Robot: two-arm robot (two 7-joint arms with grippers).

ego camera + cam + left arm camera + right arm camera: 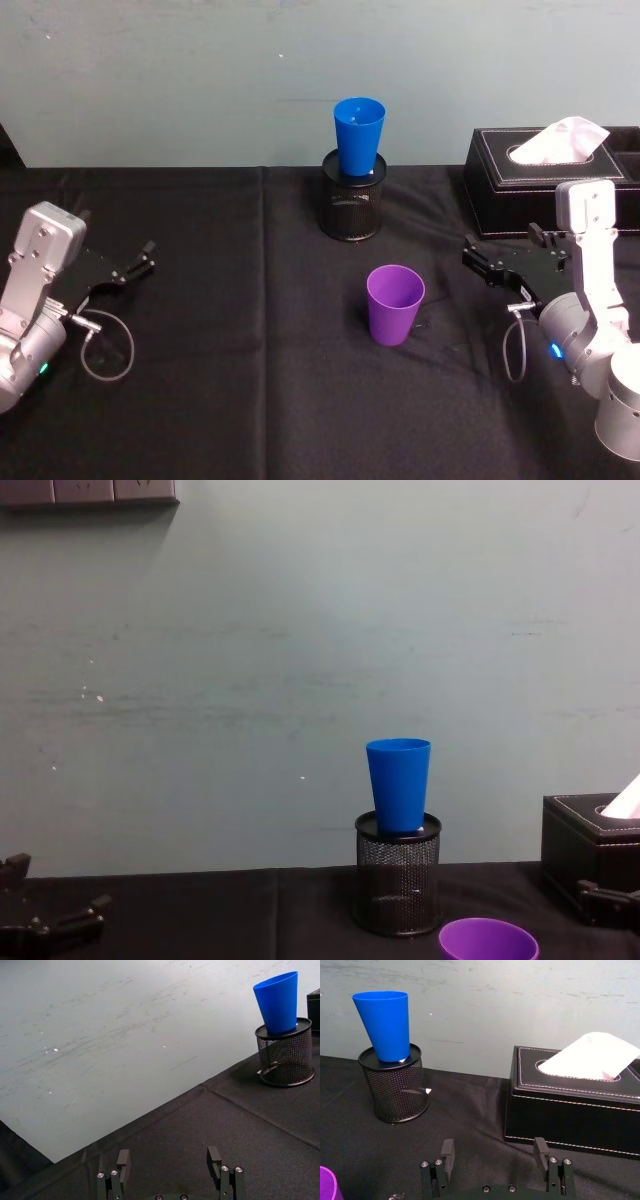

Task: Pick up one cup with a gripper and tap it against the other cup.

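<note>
Both grippers are hanging released over the black tablecloth (200,400), the right gripper (478,256) near the purple cup (394,304) standing upright mid-table and the left gripper (143,259) well apart, while the blue cup (358,135) is sitting on the mesh pen holder (352,208) beside the tissue box (520,185).

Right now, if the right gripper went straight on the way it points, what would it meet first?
Probably nothing soon: the right gripper, jaws open, points toward the back wall between the tissue box and the mesh holder carrying the blue cup. Depth is uncertain.
</note>
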